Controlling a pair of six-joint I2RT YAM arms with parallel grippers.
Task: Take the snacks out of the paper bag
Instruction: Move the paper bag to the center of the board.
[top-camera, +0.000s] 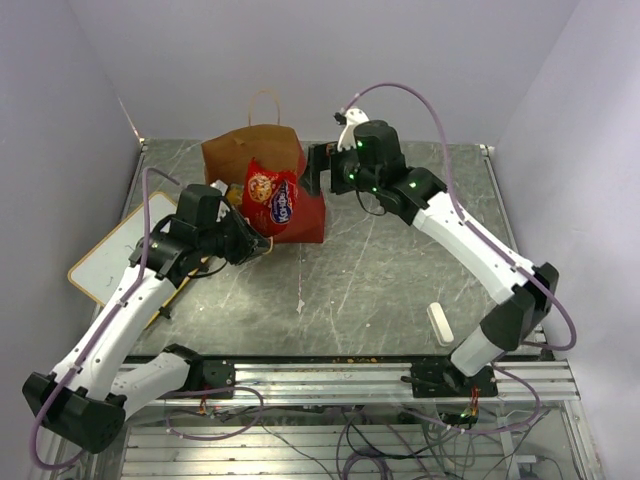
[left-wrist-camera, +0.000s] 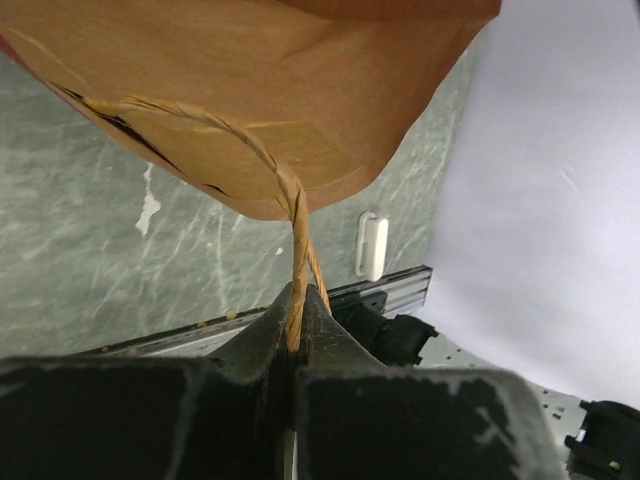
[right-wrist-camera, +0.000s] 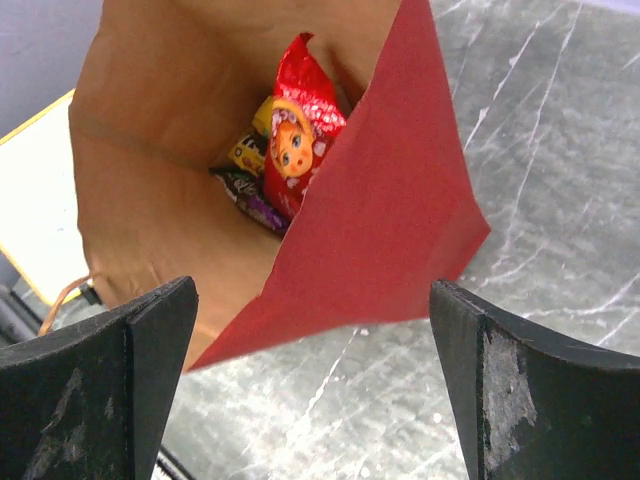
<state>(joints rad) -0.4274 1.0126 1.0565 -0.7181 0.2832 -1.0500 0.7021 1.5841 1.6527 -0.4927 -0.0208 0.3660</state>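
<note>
A grey, marble-veined table (top-camera: 400, 260) is seen from above. Pale lilac walls (top-camera: 60, 120) close it in on 3 sides, and a metal rail (top-camera: 330, 375) runs along the near edge.

The paper bag (top-camera: 300, 222) sits left of centre, toward the far edge. It is red outside and plain brown inside, with sharp folded creases, and its mouth gapes wide. Whether its base rests flat cannot be told. A thin tan far handle (top-camera: 265, 105) loops up from the far rim.

The red packet (top-camera: 270, 198), glossy and crinkled with a blue logo, shows in the mouth. The right wrist view finds it standing on end inside the bag. Small wrappers (right-wrist-camera: 248, 155) in yellow and purple are tucked beside it against the brown wall.

The left gripper (left-wrist-camera: 297, 298) is pinched tight on the near handle (left-wrist-camera: 292, 215), a twisted paper cord. The cord runs from the black fingers up to the bag's brown panel.

The right gripper (top-camera: 322, 175) hovers just beside the bag's right rim. Its 2 scuffed black fingers (right-wrist-camera: 130, 380) are spread wide and hold nothing.

The widest open stretch of tabletop lies right of the bag. A smooth white block (top-camera: 440, 323) lies there near the rail, well apart from the bag. A yellow-framed whiteboard (top-camera: 100, 262) lies flat at the left edge, partly under the left arm.
</note>
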